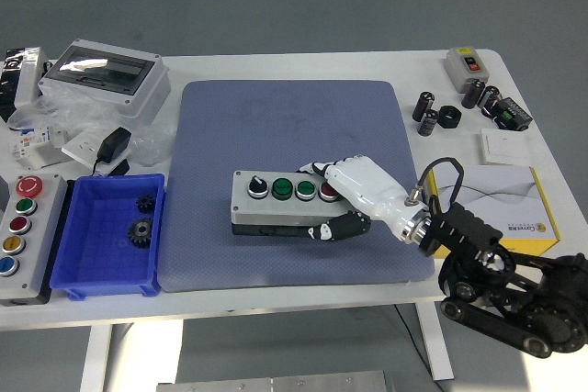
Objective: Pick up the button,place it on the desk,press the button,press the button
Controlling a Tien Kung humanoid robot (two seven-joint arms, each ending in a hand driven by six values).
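Note:
The button box (276, 201) is a grey box with a black knob, two green buttons and a red one on top. It is above the blue mat (294, 135), near its front edge. My right hand (342, 199) comes in from the lower right and is shut on the box's right end, white fingers (354, 181) over the top and the black thumb along the front side. My left arm is out of view.
A blue bin (83, 245) with two gears and a grey panel of coloured buttons (28, 227) stand at the left. A grey enclosure (106, 75) is at the back left. A yellow and white box (487, 204), black cylinders (432, 115) and a small switch (466, 63) are at the right.

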